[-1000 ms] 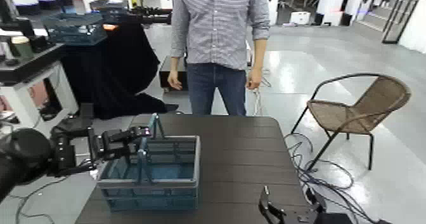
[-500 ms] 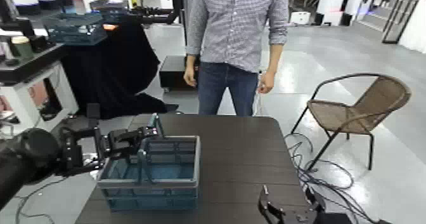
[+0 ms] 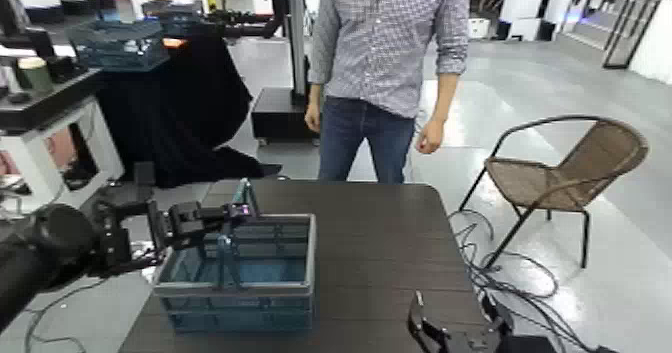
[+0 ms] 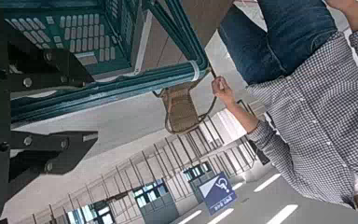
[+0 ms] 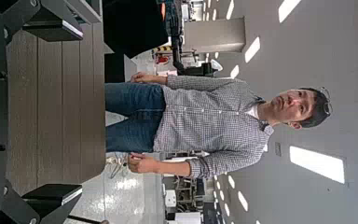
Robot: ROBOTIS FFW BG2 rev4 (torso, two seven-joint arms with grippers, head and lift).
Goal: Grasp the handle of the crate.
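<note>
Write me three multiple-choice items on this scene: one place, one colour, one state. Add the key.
1. Where is the left gripper?
A) over the chair
B) at a crate handle

2. What colour is the crate?
A) blue-grey
B) yellow

3. How does the right gripper stand?
A) shut
B) open

1 B: its tips reach the raised handle over the middle of the crate.
2 A: the rim and slats look blue-grey.
3 B: its fingers stand apart by the table's near edge.

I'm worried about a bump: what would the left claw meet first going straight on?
Probably the crate's handle, crossing just ahead of the left claw; the remaining gap is unclear.
</note>
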